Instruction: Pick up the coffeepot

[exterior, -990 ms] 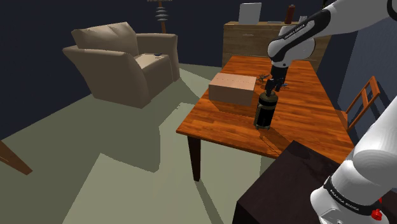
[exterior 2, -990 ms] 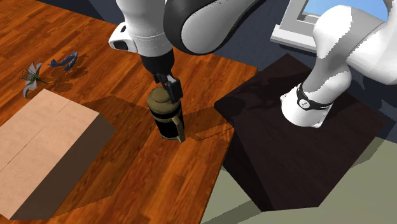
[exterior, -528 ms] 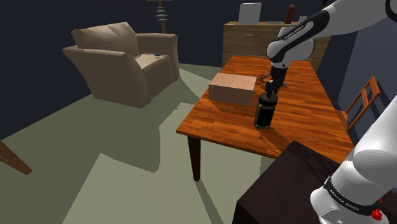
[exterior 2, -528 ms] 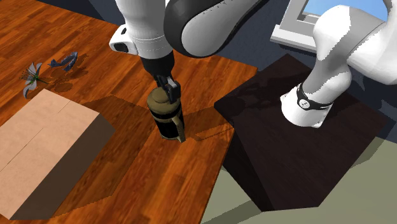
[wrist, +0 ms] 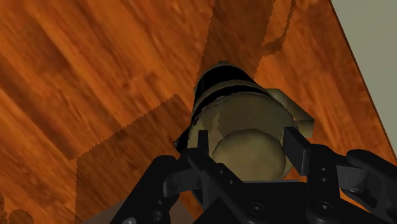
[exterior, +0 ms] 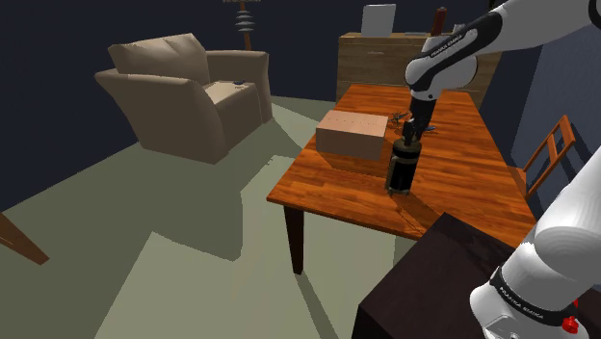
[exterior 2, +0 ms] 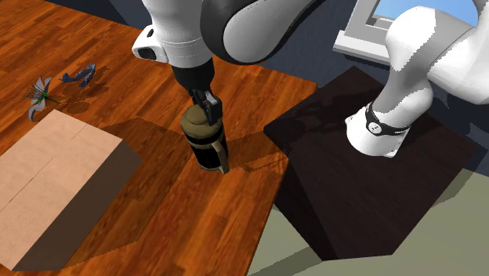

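No text or label can be read.

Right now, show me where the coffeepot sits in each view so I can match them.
Shoulder view: coffeepot right of centre, on the table beside the cardboard box.
Second exterior view: coffeepot at centre, right of the box, under the gripper.
Wrist view: coffeepot directly ahead, its lid between the gripper's fingers.
Shared landmark: the wooden table under it.
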